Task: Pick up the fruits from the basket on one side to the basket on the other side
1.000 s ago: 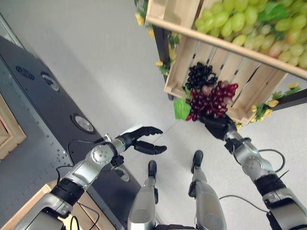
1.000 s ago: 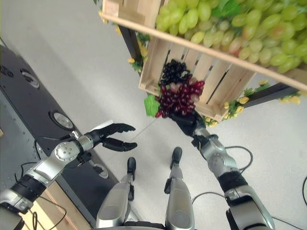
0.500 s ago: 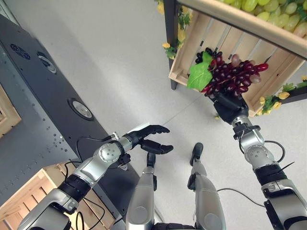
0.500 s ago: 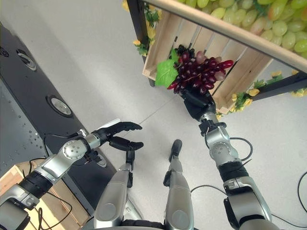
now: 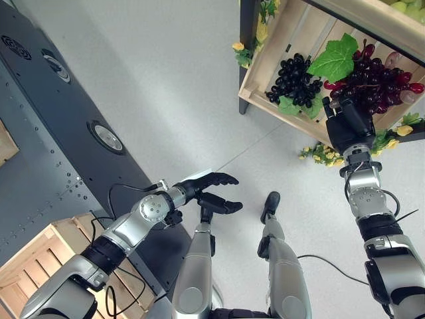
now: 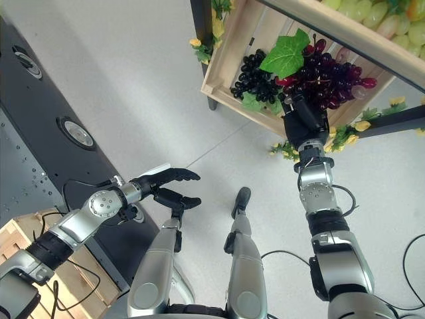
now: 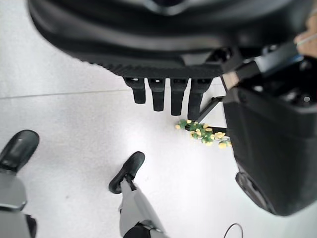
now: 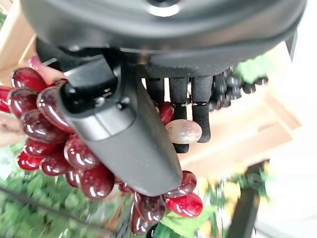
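The right robot hand (image 5: 350,127) grips the red grape bunch (image 5: 375,83), now held at the wooden crate (image 5: 279,50), next to a black grape bunch (image 5: 292,78). The left robot hand (image 5: 209,193) stays open, empty, above the floor (image 5: 166,86).

My right hand (image 5: 350,126) now holds the red grape bunch (image 5: 376,80) at the crate. It sits next to the black grapes (image 5: 293,76), which I now see uncovered in the crate (image 5: 279,33).
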Robot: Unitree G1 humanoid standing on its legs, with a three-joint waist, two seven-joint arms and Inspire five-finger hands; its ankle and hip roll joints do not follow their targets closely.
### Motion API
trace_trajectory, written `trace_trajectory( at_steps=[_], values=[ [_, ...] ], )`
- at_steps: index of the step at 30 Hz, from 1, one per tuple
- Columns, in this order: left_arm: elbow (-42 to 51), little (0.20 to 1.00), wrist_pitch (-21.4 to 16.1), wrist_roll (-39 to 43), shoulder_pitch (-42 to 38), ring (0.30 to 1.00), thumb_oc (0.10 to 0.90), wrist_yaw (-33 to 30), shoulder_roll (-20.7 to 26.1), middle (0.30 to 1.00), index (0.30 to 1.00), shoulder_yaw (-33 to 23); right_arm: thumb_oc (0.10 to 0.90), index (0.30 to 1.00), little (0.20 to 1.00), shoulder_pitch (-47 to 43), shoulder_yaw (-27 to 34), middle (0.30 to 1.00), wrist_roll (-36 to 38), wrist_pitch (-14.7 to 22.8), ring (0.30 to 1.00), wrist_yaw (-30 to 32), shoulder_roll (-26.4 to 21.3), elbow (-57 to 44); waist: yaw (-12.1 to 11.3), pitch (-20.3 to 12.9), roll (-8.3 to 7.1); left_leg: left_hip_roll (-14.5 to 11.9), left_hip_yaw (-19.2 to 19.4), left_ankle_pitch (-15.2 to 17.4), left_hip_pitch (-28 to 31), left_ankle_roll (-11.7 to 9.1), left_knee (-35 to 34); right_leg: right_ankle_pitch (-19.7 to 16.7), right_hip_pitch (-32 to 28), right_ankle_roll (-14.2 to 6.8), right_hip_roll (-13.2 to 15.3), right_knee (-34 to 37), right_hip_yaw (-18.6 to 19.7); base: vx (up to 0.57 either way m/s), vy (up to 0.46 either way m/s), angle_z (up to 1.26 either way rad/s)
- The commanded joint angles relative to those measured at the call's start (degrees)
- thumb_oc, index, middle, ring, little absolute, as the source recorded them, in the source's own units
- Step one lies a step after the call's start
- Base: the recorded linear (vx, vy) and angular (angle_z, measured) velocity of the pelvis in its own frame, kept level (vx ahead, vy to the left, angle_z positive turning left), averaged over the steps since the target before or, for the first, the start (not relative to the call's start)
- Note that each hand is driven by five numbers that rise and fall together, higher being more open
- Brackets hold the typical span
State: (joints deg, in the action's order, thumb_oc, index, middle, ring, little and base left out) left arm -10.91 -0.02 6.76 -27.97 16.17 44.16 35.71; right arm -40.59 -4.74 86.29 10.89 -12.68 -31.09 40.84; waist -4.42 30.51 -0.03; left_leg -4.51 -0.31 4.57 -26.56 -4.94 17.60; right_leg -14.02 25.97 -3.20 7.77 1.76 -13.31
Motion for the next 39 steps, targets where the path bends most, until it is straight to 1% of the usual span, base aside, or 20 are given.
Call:
trace_trajectory(
  at_steps=[1,3,5,6,8,12,15,17,18,19,22,23,24,25,27,29,31,34,36,39],
  values=[
    [5.1,0.900,-3.2,3.7,-2.5,0.900,0.800,-0.2,2.0,0.900,0.900,1.4,0.400,0.300,0.300,-9.1,3.5,0.300,-12.9,10.5,0.300,8.6,-9.2,-1.9,-2.0,-0.7,0.64,3.6,-0.7,-6.2,0.3,2.7,-10.2,10.3,-3.1,-4.7,0.1,-9.4,-2.6,0.00,0.000,0.00],
    [5.2,0.900,-3.0,3.8,-2.8,0.900,0.800,-0.7,2.2,0.900,0.900,1.9,0.400,0.300,0.300,-10.9,2.8,0.300,-20.6,11.7,0.300,14.3,-10.3,-0.7,-2.2,-0.7,0.61,3.7,-0.7,-6.2,-0.2,2.8,-10.3,10.2,-2.5,-4.7,0.0,-9.5,-2.6,0.01,-0.011,0.05],
    [5.5,0.900,-3.0,4.0,-2.8,0.900,0.800,-1.4,2.6,0.900,0.900,2.6,0.400,0.300,0.300,-12.2,1.4,0.300,-27.4,11.3,0.300,19.7,-12.1,0.0,-2.3,-0.7,0.38,3.7,-0.7,-6.2,-0.7,2.9,-10.2,10.0,-1.9,-4.6,-0.1,-9.5,-2.6,0.02,-0.019,0.09],
    [5.9,0.900,-3.0,2.1,-2.5,0.900,0.800,-2.0,2.7,0.900,0.900,2.8,0.400,0.300,0.300,-12.7,1.0,0.300,-30.1,10.9,0.300,21.3,-12.9,0.3,-2.4,-0.7,0.29,3.7,-0.7,-6.2,-1.0,3.0,-10.2,10.0,-1.7,-4.7,-0.1,-9.5,-2.8,0.02,-0.023,0.07],
    [6.5,0.900,-3.7,-0.8,-2.4,0.900,0.800,-2.7,3.8,0.900,0.900,3.7,0.400,0.300,0.300,-14.3,-0.3,0.300,-32.5,9.8,0.300,23.9,-14.6,1.2,-2.5,-0.7,0.07,3.8,-0.6,-6.2,-1.2,3.2,-10.2,9.9,-1.3,-4.7,-0.1,-9.6,-2.9,0.00,0.000,0.00],
    [8.5,0.900,-3.4,0.5,-1.5,0.900,0.800,-3.7,5.4,0.900,0.900,3.9,0.400,0.300,0.300,-15.8,-1.9,0.300,-37.3,8.6,0.300,28.8,-16.8,2.1,-2.7,-0.7,0.00,4.0,-1.1,-6.3,-2.2,3.4,-10.0,9.6,-0.6,-4.8,0.0,-9.7,-3.2,0.01,-0.009,0.00],
    [9.4,0.900,-3.8,0.8,-0.5,0.900,0.800,-4.6,5.7,0.900,0.900,4.5,0.400,0.300,0.300,-16.8,-3.0,0.300,-45.9,6.9,0.300,35.5,-18.0,3.1,-2.8,-0.7,0.10,4.0,-1.1,-6.2,-2.7,3.5,-9.8,9.5,0.0,-4.8,0.0,-9.9,-3.4,0.00,0.000,0.00],
    [9.8,0.900,-3.6,0.3,0.3,0.900,0.800,-5.7,5.6,0.900,0.900,5.1,0.400,0.300,0.300,-17.6,-4.4,0.300,-52.4,5.0,0.300,41.8,-19.0,4.8,-2.9,-0.7,-0.03,4.1,-1.2,-6.0,-2.9,3.7,-9.5,9.5,0.2,-4.8,-0.2,-10.0,-3.4,0.00,0.000,0.00],
    [9.9,0.900,-3.5,0.3,0.4,0.900,0.800,-5.8,5.5,0.900,0.900,5.1,0.400,0.300,0.300,-17.8,-4.7,0.300,-53.6,4.5,0.300,42.5,-19.1,5.1,-2.9,-0.7,-0.03,4.0,-1.2,-6.0,-3.0,3.7,-9.5,9.5,0.2,-4.8,-0.2,-10.0,-3.4,0.00,0.000,0.00],
    [9.9,0.900,-3.7,0.1,0.9,0.900,0.800,-6.3,5.5,0.900,0.900,5.5,0.400,0.300,0.300,-18.9,-5.9,0.300,-55.2,2.7,0.300,45.9,-19.5,5.9,-3.0,-0.7,-0.20,4.0,-1.1,-5.9,-3.2,3.8,-9.3,9.5,0.4,-4.7,-0.3,-10.1,-3.4,0.00,0.000,0.00],
    [10.7,0.900,-3.7,-0.2,2.0,0.900,0.800,-7.0,5.7,0.900,0.900,6.1,0.400,0.300,0.300,-20.3,-7.2,0.300,-52.9,1.7,0.300,47.1,-19.9,6.7,-3.1,-0.7,-0.19,4.0,-1.1,-5.8,-3.8,4.0,-9.0,9.4,0.9,-4.7,-0.4,-10.2,-3.4,0.00,0.000,0.00],
    [10.8,0.900,-3.8,-0.1,2.2,0.900,0.800,-7.2,5.6,0.900,0.900,6.3,0.500,0.451,0.451,-20.8,-7.3,0.451,-49.3,2.3,0.451,46.3,-19.7,6.8,-3.1,-0.7,-0.13,4.0,-1.2,-5.8,-4.0,4.0,-8.8,9.4,1.1,-4.7,-0.5,-10.3,-3.3,0.00,0.000,0.00],
    [10.9,0.900,-3.7,0.1,2.3,0.900,0.800,-7.3,5.5,0.900,0.900,6.5,0.750,0.825,0.825,-21.0,-7.2,0.825,-46.3,2.3,0.825,46.0,-19.3,6.8,-3.0,-0.7,-0.05,4.0,-1.2,-5.7,-4.1,4.0,-8.6,9.5,1.3,-4.6,-0.5,-10.5,-3.3,0.00,0.000,0.00],
    [11.2,0.900,-3.5,0.2,2.4,0.900,0.800,-7.3,5.4,0.900,0.900,6.5,0.800,0.900,0.900,-21.0,-6.9,0.900,-44.8,2.2,0.900,45.8,-18.9,6.7,-3.0,-0.7,0.04,4.0,-1.3,-5.7,-4.2,4.0,-8.5,9.6,1.4,-4.6,-0.5,-10.6,-3.2,0.02,0.011,-0.03],
    [11.7,0.900,-3.2,0.4,2.6,0.900,0.800,-7.3,5.3,0.900,0.900,6.7,0.800,0.900,0.900,-20.3,-6.0,0.900,-41.5,2.7,0.900,43.8,-17.8,7.1,-3.0,-0.7,0.20,4.1,-1.3,-5.6,-4.3,4.0,-8.5,9.8,1.5,-4.5,-0.6,-10.8,-3.2,0.01,0.005,-0.02],
    [12.0,0.900,-2.7,0.8,2.5,0.900,0.800,-7.2,5.2,0.900,0.900,7.0,0.800,0.900,0.900,-19.8,-5.8,0.900,-40.9,2.4,0.900,43.0,-17.3,7.6,-3.0,-0.7,0.33,4.3,-1.4,-5.6,-4.3,4.1,-8.5,9.8,1.5,-4.4,-0.5,-10.8,-3.2,0.00,0.000,0.00],
    [12.0,0.900,-2.9,1.2,2.5,0.900,0.800,-6.9,5.5,0.900,0.900,7.1,0.800,0.900,0.900,-19.3,-5.6,0.900,-40.9,0.8,0.900,42.0,-17.3,7.9,-2.9,-0.7,0.39,4.3,-1.3,-5.6,-4.4,4.1,-8.4,9.8,1.7,-4.4,-0.5,-11.0,-3.2,0.00,0.000,0.00],
    [12.1,0.900,-3.0,1.7,2.6,0.900,0.800,-6.8,5.6,0.900,0.900,7.3,0.800,0.900,0.900,-19.1,-6.0,0.900,-39.6,0.6,0.900,41.1,-17.2,8.4,-2.9,-0.7,0.39,4.2,-1.3,-5.6,-4.4,4.1,-8.4,9.8,1.9,-4.4,-0.6,-11.1,-3.0,0.00,0.000,0.00],
    [12.1,0.900,-3.2,2.3,2.5,0.900,0.800,-6.7,5.7,0.900,0.900,7.6,0.800,0.900,0.900,-18.9,-5.5,0.900,-36.8,1.2,0.900,39.6,-16.7,8.5,-2.8,-0.7,0.43,4.2,-1.3,-5.6,-4.4,4.1,-8.4,9.8,1.8,-4.3,-0.7,-11.1,-3.0,0.00,0.000,0.00],
    [12.2,0.900,-3.1,2.4,2.9,0.900,0.800,-6.3,5.3,0.900,0.900,7.5,0.800,0.900,0.900,-18.7,-5.0,0.900,-37.0,0.2,0.900,37.7,-16.2,8.5,-2.8,-0.7,0.52,4.3,-1.2,-5.7,-4.2,4.1,-8.5,9.8,1.7,-4.3,-0.8,-11.1,-2.9,0.00,0.000,0.00]
  ],
)
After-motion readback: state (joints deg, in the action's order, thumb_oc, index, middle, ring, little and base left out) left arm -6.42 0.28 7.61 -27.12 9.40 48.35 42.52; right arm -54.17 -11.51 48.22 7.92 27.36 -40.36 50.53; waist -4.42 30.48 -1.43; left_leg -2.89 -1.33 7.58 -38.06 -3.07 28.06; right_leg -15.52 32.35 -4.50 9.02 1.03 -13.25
